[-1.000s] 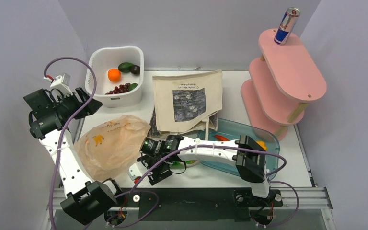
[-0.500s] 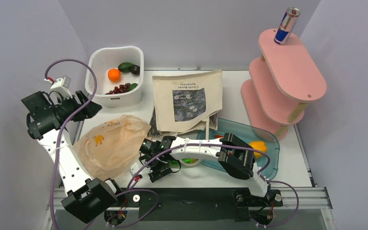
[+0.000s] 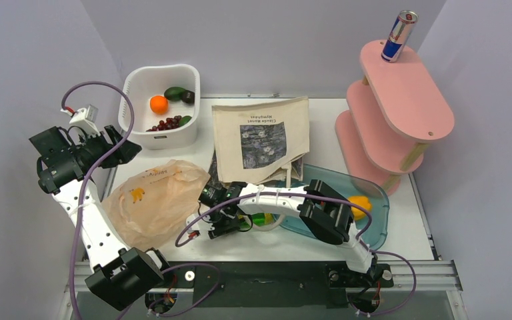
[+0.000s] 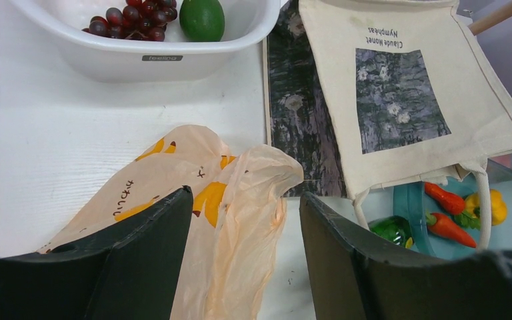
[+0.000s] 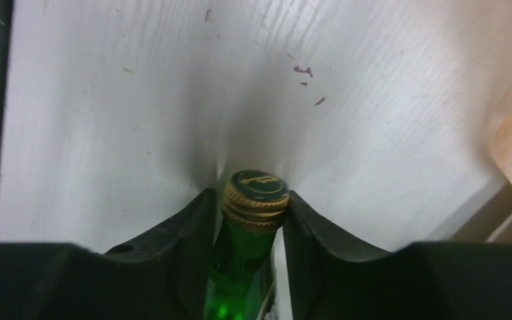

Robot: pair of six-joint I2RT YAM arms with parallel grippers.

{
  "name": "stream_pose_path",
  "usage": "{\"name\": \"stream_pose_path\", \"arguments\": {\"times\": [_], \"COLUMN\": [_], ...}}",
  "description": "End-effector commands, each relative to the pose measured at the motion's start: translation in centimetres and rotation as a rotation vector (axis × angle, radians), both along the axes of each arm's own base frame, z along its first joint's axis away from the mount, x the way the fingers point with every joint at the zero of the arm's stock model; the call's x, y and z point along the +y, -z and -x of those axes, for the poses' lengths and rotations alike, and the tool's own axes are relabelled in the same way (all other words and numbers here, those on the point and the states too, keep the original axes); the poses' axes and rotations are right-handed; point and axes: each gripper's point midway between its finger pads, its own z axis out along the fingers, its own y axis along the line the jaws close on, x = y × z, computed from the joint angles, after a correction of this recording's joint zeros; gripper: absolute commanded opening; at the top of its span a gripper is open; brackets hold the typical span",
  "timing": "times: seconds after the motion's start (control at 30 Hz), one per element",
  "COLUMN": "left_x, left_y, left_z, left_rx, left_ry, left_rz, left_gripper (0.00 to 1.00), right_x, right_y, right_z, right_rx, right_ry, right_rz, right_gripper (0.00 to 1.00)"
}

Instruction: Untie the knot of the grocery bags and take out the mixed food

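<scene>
Right wrist, end effector (image 5: 250, 200) gripping bottle (image 5: 239, 263), overhead obscured

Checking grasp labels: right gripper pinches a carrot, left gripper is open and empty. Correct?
Not a carrot: the right wrist view shows the right gripper pinching a green bottle by its gold cap. The left gripper is open and empty.

Gold-capped green bottle (image 5: 247, 253) lies between the limp peach bag (image 3: 150, 200) and two carrots (image 4: 445, 199).

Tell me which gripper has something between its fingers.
The right gripper: its fingers pinch the neck of the yellow-capped green bottle. The left gripper hangs open and empty above the peach-orange plastic bag.
</scene>
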Motion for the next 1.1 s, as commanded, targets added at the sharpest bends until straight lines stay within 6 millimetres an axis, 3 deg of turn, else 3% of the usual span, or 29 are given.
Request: {"name": "stream_pose_path", "arguments": {"times": [0.0,0.1,0.17,0.37,0.47,0.5,0.57,0.6,0.63,0.67,0.7,0.77,0.83,0.87,0.9,0.93,0.97,1.0,1.03,1.07], "left_x": [0.1,0.1,0.1,0.1,0.0,0.0,0.0,0.0,0.0,0.0,0.0,0.0,0.0,0.0,0.0,0.0,0.0,0.0,0.0,0.0], "left_y": [-1.2,-1.2,-1.3,-1.6,-1.7,-1.6,-1.6,-1.7,-1.6,-1.6,-1.6,-1.5,-1.5,-1.5,-1.5,-1.5,-1.6,-1.5,-1.5,-1.4], "left_z": [-0.4,-0.4,-0.4,-0.2,-0.2,-0.1,-0.1,-0.2,-0.2,-0.2,-0.2,-0.2,-0.3,-0.4,-0.5,-0.6,-0.7,-0.8,-0.9,-1.0], "left_rx": [-0.061,-0.06,-0.064,-0.073,-0.077,-0.077,-0.078,-0.08,-0.079,-0.079,-0.078,-0.076,-0.077,-0.081,-0.083,-0.083,-0.087,-0.087,-0.091,-0.09], "left_ry": [0.004,0.0,-0.003,-0.013,-0.011,-0.012,-0.013,-0.015,-0.019,-0.022,-0.023,-0.025,-0.027,-0.026,-0.03,-0.032,-0.032,-0.032,-0.033,-0.034], "left_rz": [-0.012,-0.007,-0.009,-0.016,-0.018,-0.017,-0.011,-0.009,-0.009,-0.005,-0.003,0.001,0.009,0.009,0.02,0.029,0.04,0.044,0.05,0.054], "left_gripper": [0.58,0.58,0.58,0.58,0.58,0.58,0.58,0.58,0.58,0.58,0.58,0.58,0.58,0.58,0.58,0.58,0.58,0.58,0.58,0.58], "right_x": [1.6,2.2,1.9,1.1,1.3,1.4,1.5,1.8,2.0,2.5,2.8,3.9,5.0,5.7,6.5,6.5,6.9,6.8,7.0,6.8], "right_y": [-0.8,-1.1,-0.6,0.5,-0.4,-0.6,-0.9,-1.2,-1.6,-2.6,-3.2,-6.1,-10.8,-12.1,-15.2,-15.9,-18.7,-19.1,-21.7,-21.9], "right_z": [0.4,0.7,0.8,0.0,-0.4,-0.5,-0.7,-0.8,-0.9,-0.8,-0.7,-0.3,0.1,0.5,0.0,0.4,0.0,0.2,-0.2,-0.2], "right_rx": [0.043,0.062,0.049,-0.004,-0.035,-0.043,-0.054,-0.057,-0.058,-0.05,-0.042,0.003,0.06,0.115,0.113,0.158,0.149,0.176,0.167,0.195], "right_ry": [0.034,0.075,0.069,0.045,0.039,0.031,0.024,0.023,0.021,0.027,0.032,0.068,0.121,0.161,0.178,0.215,0.222,0.254,0.26,0.295], "right_rz": [-0.052,-0.062,-0.046,-0.013,-0.03,-0.032,-0.037,-0.047,-0.057,-0.088,-0.107,-0.192,-0.33,-0.391,-0.498,-0.532,-0.627,-0.651,-0.738,-0.754], "right_gripper": [0.33,0.4,0.38,0.2,0.46,0.48,0.35,0.2,0.12,0.01,0.0,0.0,0.0,0.0,0.0,0.0,0.0,0.0,0.0,0.0]}}
